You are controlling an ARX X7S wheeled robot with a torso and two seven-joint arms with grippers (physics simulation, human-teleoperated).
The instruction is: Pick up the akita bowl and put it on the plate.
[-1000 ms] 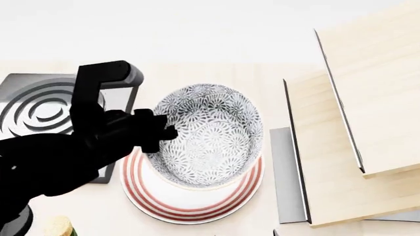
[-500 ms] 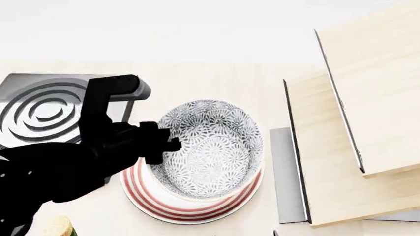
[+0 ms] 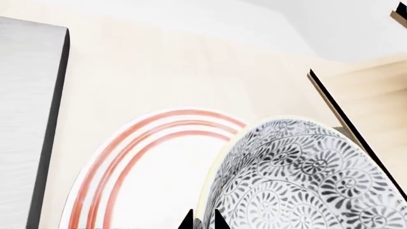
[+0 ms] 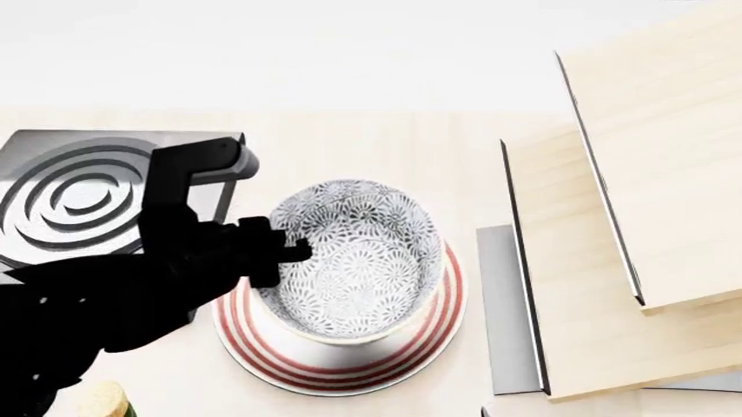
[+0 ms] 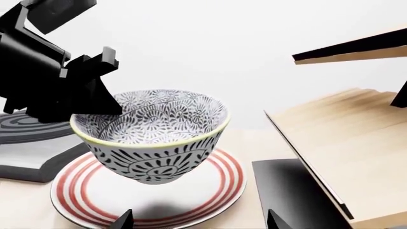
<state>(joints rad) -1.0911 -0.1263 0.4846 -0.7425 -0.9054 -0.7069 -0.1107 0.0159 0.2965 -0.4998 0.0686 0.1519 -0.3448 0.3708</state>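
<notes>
The left gripper (image 4: 281,252) is clamped on the near-left rim of the akita bowl (image 4: 354,261), with 1 finger (image 3: 219,220) inside the wall and the other outside it. The right wrist view shows the bowl held in the air, tilted slightly, its foot clear of the plate (image 5: 210,191) and a dark shadow lying on the plate's white centre just below. In the head view the bowl sits over the middle of the plate (image 4: 447,321), whose red rings show around it on the near side and to the right.

The plate lies flat on the pale wooden table (image 4: 383,148). Beside it on the left stands a dark-grey burner (image 4: 69,195) with raised rings, partly hidden by the black left arm (image 4: 104,304). To the right of the plate stands a wooden shelf unit (image 4: 603,287) with dark edges, and a grey panel (image 4: 505,304) lies between the two. A small cork-coloured object (image 4: 99,400) peeks in at the bottom left edge of the head view; it is too cut off to identify.

Of the right gripper (image 5: 197,220), only 2 dark fingertips show at the bottom edge of its own wrist view, set well apart with nothing between them, near the plate's edge.
</notes>
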